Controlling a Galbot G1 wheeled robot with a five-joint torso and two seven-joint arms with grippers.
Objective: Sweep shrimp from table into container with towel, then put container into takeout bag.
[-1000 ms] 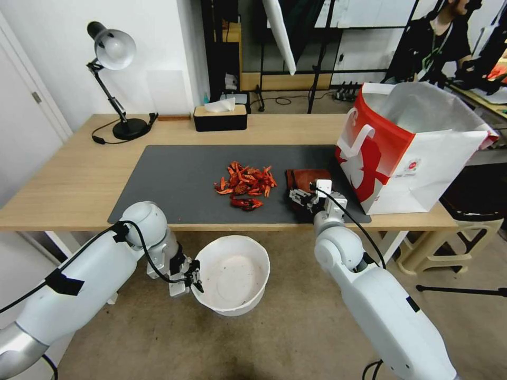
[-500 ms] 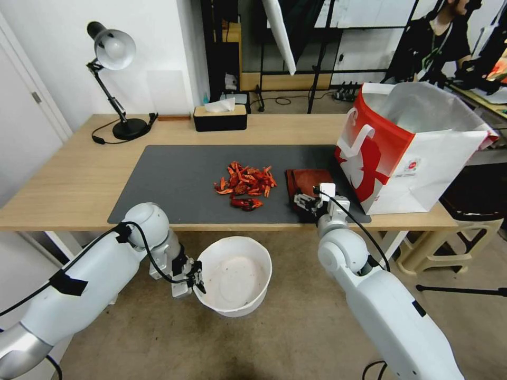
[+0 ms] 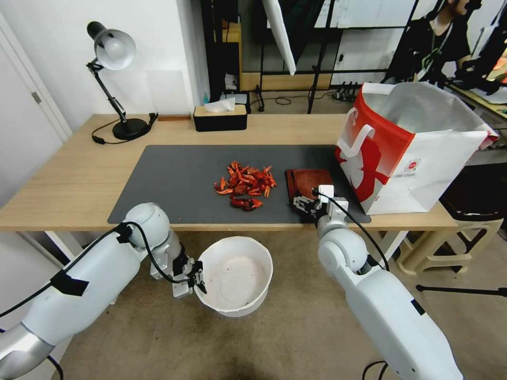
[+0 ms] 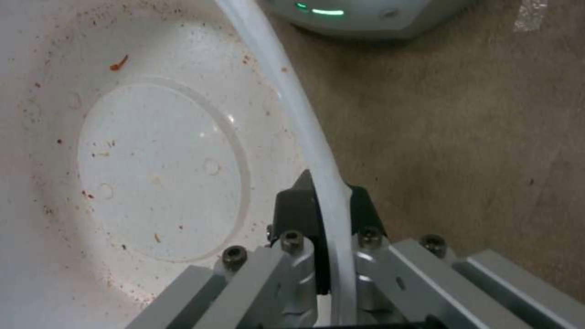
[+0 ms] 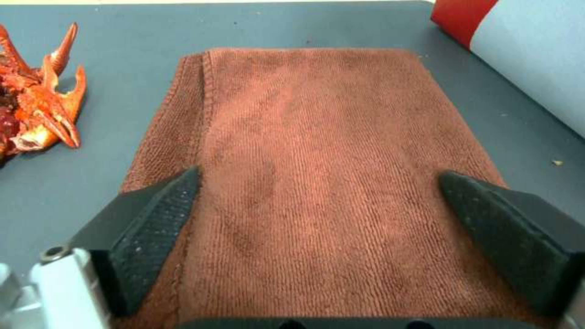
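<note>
Container [image 3: 234, 274] slightly farther right.

- No legible text, number or brand name appears on any item.
- The large red and white paper takeout bag [image 3: 406, 153], standing at the right end of the light wood-top table [image 3: 68, 179], carries a small round red logo on its white side panel; its lettering cannot be read.
- A large red emblem marks the bag's red and white panel; it contains no readable characters.
</note>
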